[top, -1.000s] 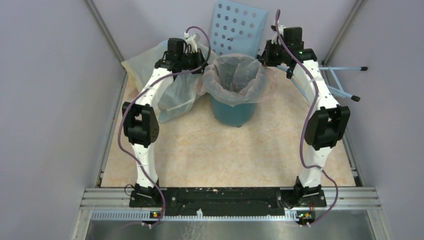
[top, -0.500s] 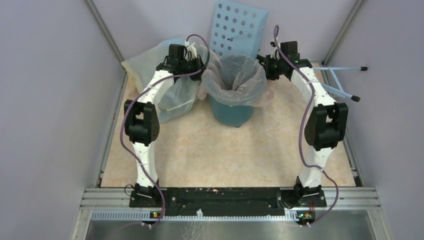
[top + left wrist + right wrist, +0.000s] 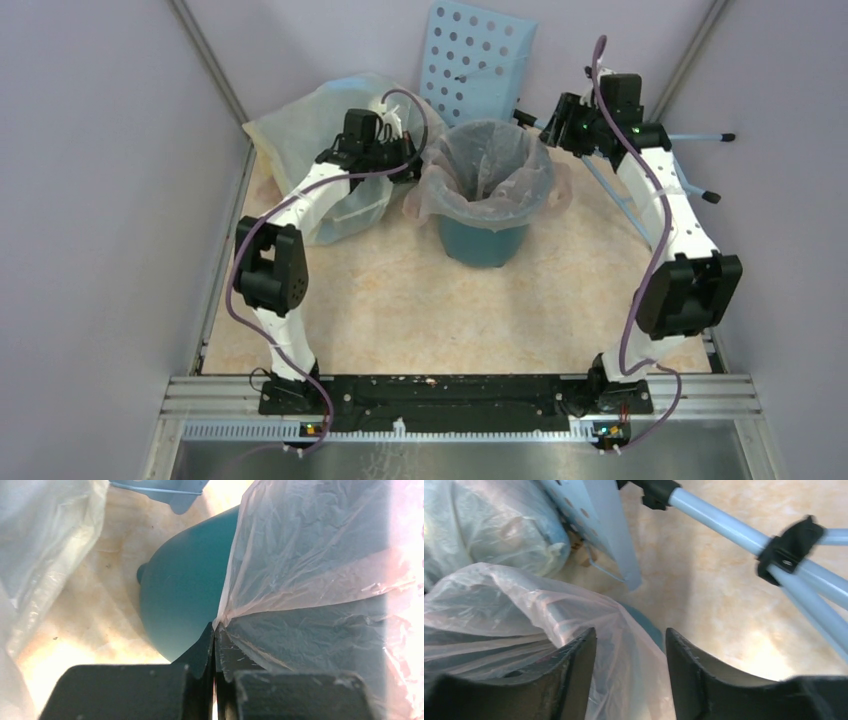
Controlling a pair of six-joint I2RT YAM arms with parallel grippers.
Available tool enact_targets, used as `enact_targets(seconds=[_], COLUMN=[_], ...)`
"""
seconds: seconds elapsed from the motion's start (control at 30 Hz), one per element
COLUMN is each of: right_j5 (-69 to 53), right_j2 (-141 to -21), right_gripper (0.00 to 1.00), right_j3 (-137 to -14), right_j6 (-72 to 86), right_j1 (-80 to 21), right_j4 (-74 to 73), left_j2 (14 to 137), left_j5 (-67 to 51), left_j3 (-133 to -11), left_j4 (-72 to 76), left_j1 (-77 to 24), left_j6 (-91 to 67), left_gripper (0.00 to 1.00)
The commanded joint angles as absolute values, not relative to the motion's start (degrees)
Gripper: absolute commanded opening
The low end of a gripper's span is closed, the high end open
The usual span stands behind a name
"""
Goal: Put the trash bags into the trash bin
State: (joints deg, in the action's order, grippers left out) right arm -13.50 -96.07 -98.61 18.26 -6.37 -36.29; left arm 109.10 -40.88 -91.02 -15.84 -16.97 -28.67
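The teal trash bin (image 3: 484,242) stands at the back middle of the floor. The pale-pink trash bag (image 3: 487,178) lines it, its edge folded out over the rim all round. My left gripper (image 3: 410,152) is at the bin's left rim, shut on the bag's edge (image 3: 320,580); the pinch shows at the closed fingertips (image 3: 215,631), with the bin wall (image 3: 185,595) just behind. My right gripper (image 3: 556,124) hovers at the bin's right rim, open. Bag film (image 3: 499,605) lies below and between its spread fingers (image 3: 584,645), not pinched.
A bulging yellowish-clear sack (image 3: 300,130) fills the back left, right behind my left arm. A light-blue perforated panel (image 3: 478,55) leans on the back wall. Light-blue tubes with black joints (image 3: 690,140) lie at the back right, close under my right gripper. Walls close in on both sides.
The right gripper has opened and let go of the bag, drawing back to the right. The bin and bag have shifted slightly right and nearer, and the left gripper followed, still pinching.
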Motion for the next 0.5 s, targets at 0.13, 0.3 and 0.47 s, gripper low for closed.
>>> enact_targets(seconds=[0.13, 0.3, 0.47], right_j5=[-5.9, -6.4, -1.4], right_j2=[-82.7, -75.1, -69.5], right_gripper=[0.59, 0.58, 0.51], right_j3=[-89.9, -84.1, -77.0], right_j6=[18.9, 20.1, 25.2], right_j1=[-4.1, -4.0, -4.0], right_j4=[-39.2, -40.4, -39.4], left_j2=[100.5, 94.6, 88.2], left_j5=[-36.2, -27.9, -19.9], left_j3=[-88.6, -86.8, -81.9], left_j4=[-15.5, -18.6, -21.4], left_j1=[-16.9, -16.8, -16.5], left_j6=[-26.9, -26.4, -30.1], left_gripper=[0.16, 0.36, 0.54])
